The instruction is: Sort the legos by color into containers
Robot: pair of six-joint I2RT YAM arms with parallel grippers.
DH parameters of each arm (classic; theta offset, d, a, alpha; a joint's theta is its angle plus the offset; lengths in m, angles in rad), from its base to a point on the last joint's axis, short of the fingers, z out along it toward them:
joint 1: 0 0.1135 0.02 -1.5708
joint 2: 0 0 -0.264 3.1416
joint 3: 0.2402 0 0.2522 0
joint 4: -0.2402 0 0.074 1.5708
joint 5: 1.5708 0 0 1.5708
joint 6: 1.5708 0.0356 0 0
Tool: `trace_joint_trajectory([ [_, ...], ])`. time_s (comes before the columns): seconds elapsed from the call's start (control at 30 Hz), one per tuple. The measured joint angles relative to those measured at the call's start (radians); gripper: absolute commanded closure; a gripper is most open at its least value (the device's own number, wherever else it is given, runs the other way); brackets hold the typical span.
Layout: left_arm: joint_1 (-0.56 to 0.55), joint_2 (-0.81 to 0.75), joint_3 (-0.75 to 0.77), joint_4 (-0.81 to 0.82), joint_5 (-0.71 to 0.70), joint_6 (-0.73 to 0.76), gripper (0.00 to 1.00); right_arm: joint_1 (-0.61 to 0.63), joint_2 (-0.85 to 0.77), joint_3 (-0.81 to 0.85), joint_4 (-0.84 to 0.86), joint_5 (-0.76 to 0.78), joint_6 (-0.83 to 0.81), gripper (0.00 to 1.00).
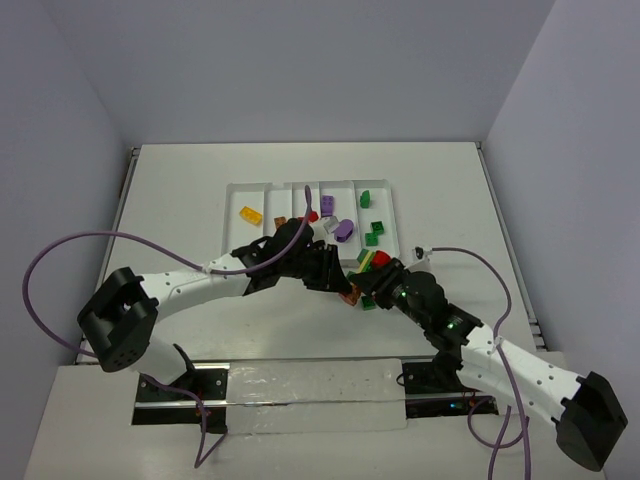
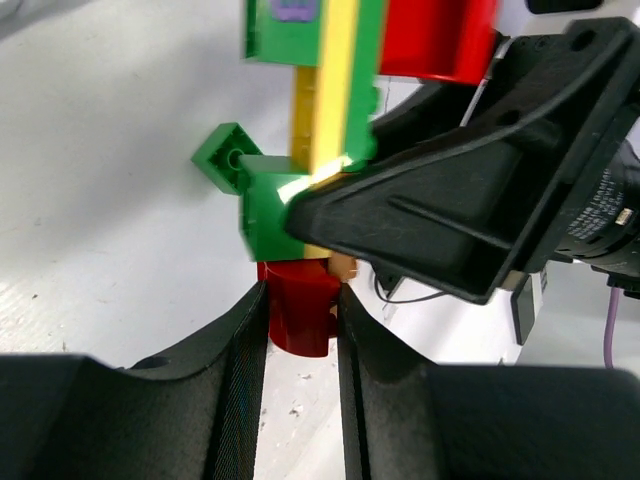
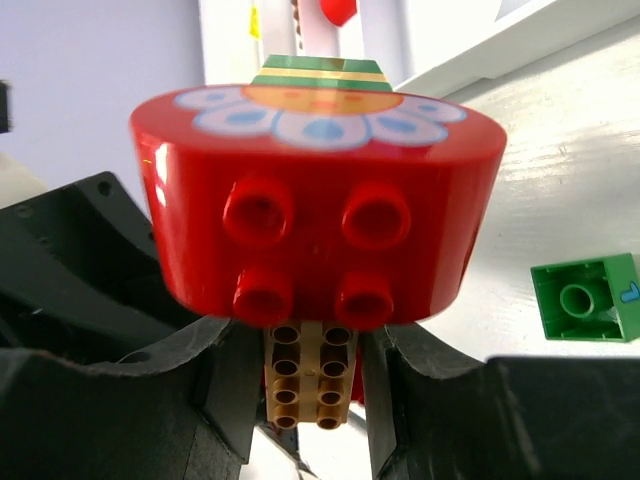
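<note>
Clamping opposite ends of one stuck-together stack point(image 1: 375, 260), the left gripper point(image 2: 300, 295) is closed on its red brick point(image 2: 300, 320) and the right gripper point(image 3: 312, 350) on a tan brick point(image 3: 305, 390). The stack's long axis runs straight ahead of the left gripper, with the tray point(image 1: 300, 184) just beyond.

Top camera overhead from behind, wrist cameras close-up, all sharing brick stack point(image 1: 372, 262)

The big red brick point(image 3: 320, 230) is glossy plastic, the dark red brick point(image 2: 300, 320) shiny too; the tan brick point(image 3: 308, 395) looks duller. The left end effector point(image 2: 302, 294) and right end effector point(image 3: 310, 368) are matt black plastic, the left's pads point(image 2: 245, 385) finely ribbed. The white surface point(image 2: 100, 200) is matt.
</note>
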Motion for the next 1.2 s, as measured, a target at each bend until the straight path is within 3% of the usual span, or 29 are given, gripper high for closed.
trace_joint_trajectory([
  [0.53,0.011,0.074,0.007,-0.015,-0.021,-0.001,1.0,-0.002,-0.209,-0.063,-0.199,0.098,0.033,1.0],
  [0.83,0.024,0.074,0.07,-0.121,-0.086,0.031,1.0,-0.003,-0.278,-0.059,-0.365,0.186,0.026,1.0],
  [1.2,0.172,0.051,0.216,-0.295,-0.195,0.093,1.0,-0.018,-0.312,-0.053,-0.525,0.252,0.005,1.0],
])
